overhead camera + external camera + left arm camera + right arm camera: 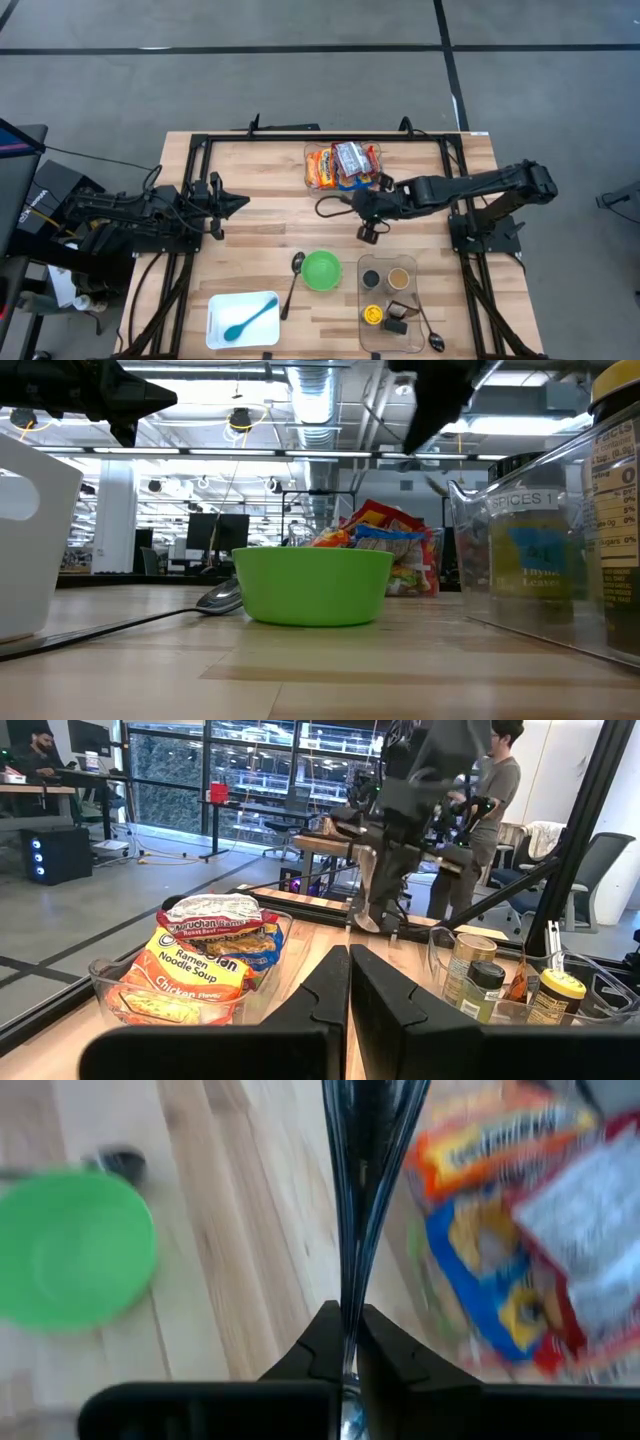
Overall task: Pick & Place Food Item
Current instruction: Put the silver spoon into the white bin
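A clear plastic container (pixel 343 166) holds several ramen noodle packets (pixel 205 955) and stands on its base at the table's far middle. My right gripper (pixel 347 200) is in the air on the container's near side, shut on a thin, shiny thing. My left gripper (pixel 238 203) is shut and empty above the table's left part, pointing toward the container. A green bowl (pixel 321 270) stands nearer the front edge and also shows in the right wrist view (pixel 70 1250). My right gripper pinches this thing clear of the container. The fingers come from the table's right, slanting down, and are away from the container's wall. The container's base seems to rest on the table.
A metal spoon (pixel 296 268) lies left of the bowl. A white tray (pixel 243 320) with a teal spoon is at the front left. A clear bin of spice jars (pixel 398 300) is at the front right. A person (pixel 500 780) stands beyond the table.
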Robot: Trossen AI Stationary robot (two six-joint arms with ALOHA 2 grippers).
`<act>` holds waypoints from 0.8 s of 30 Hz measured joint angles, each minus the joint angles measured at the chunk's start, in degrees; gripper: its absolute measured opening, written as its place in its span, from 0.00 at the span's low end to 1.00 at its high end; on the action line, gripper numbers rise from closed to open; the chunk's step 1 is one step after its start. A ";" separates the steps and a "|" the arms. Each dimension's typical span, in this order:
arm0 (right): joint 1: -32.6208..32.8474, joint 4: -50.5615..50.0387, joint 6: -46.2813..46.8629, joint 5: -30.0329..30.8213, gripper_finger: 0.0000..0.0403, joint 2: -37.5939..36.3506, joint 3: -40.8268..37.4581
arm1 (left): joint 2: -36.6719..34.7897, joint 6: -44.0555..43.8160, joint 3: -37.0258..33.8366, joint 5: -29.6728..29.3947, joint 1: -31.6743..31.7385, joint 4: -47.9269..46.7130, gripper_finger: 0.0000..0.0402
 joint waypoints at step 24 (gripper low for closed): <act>1.06 41.35 -10.23 1.37 0.02 0.26 -8.63 | 0.01 0.00 0.00 0.02 0.01 -0.02 0.02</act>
